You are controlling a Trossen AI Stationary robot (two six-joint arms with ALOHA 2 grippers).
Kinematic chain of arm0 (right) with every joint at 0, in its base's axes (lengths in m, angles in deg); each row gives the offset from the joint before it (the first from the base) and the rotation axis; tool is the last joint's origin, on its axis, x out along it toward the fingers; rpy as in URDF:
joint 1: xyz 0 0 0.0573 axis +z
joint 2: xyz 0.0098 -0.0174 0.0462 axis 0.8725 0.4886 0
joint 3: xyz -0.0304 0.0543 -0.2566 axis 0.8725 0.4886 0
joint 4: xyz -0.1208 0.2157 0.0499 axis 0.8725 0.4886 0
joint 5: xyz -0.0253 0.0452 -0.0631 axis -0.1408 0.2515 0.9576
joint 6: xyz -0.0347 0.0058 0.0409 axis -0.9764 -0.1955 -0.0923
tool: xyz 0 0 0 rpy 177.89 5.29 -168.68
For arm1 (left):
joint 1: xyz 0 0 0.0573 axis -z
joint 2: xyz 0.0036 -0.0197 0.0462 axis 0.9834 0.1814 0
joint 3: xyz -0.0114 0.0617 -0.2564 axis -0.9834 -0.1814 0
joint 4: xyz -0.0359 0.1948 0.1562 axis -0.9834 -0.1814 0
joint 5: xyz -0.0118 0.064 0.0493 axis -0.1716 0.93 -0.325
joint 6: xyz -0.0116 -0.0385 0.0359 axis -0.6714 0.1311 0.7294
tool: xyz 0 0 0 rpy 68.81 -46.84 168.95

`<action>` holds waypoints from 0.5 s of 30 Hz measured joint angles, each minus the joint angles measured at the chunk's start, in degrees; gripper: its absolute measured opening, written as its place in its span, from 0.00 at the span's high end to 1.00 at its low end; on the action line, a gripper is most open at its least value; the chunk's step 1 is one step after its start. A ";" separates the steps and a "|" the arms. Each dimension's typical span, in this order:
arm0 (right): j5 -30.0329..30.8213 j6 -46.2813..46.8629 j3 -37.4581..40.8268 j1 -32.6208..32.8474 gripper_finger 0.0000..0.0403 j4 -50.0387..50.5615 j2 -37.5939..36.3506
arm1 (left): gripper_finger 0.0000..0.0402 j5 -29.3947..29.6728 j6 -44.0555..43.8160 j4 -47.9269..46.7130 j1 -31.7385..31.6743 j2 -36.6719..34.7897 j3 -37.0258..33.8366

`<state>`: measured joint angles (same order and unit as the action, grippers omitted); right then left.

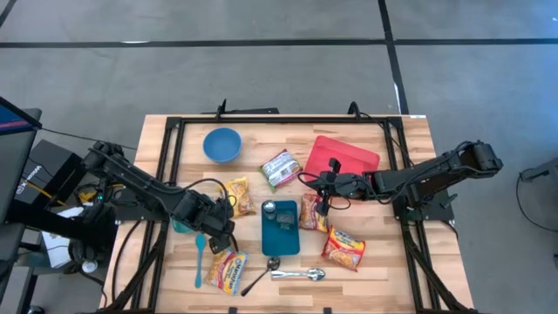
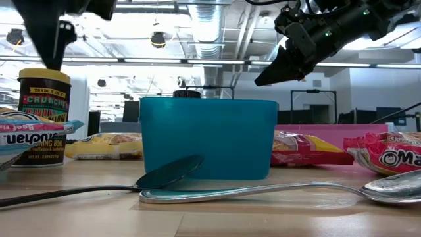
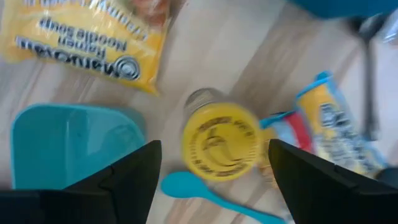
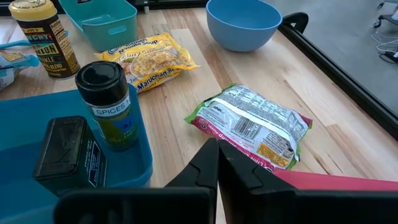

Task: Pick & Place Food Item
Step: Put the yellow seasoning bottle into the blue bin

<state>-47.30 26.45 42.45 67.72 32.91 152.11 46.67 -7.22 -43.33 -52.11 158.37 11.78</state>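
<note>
1. left gripper (image 1: 220, 228) spread wide, holding nothing, hovering over the yellow-lidded jar (image 3: 221, 142); jar upright on the table (image 1: 384, 270), between the fingers (image 3: 118, 180) in the wrist view, not touched.
2. around the jar: teal spoon (image 3: 205, 193) just beside it, teal bin (image 3: 68, 143) to one side, yellow ramen pack (image 3: 87, 37) beyond, another yellow packet (image 3: 336, 130) on the other side.
3. same jar in low view (image 2: 43, 115), standing left of the teal tub (image 2: 207, 138).
4. right gripper (image 1: 324, 185) pinched shut, empty, hanging near mid-table just beside the red tray (image 1: 349, 155).
5. ahead of it: green-and-red pack (image 4: 252, 124) lying flat on the wood, touching the tray edge.
6. teal tub holds a spice jar (image 4: 112, 106) upright and a dark tin (image 4: 65, 152).
7. farther out: blue bowl (image 1: 222, 145) near the table's far-left part, two metal spoons (image 1: 288, 272) at the near edge, red ramen pack (image 1: 343, 249) right of them.
</note>
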 joint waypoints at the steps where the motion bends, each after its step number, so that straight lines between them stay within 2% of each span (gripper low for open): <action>1: 0.00 0.00 0.00 0.01 1.00 0.00 0.00 | 0.27 -0.04 -0.02 0.19 0.00 0.00 -0.77; 15: 0.00 0.13 0.00 0.01 1.00 0.04 0.00 | 0.27 -0.65 -0.02 5.78 -0.22 -0.11 -2.47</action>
<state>-47.30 26.58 42.45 67.73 32.95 152.11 46.02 -7.24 -37.55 -52.33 158.26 9.30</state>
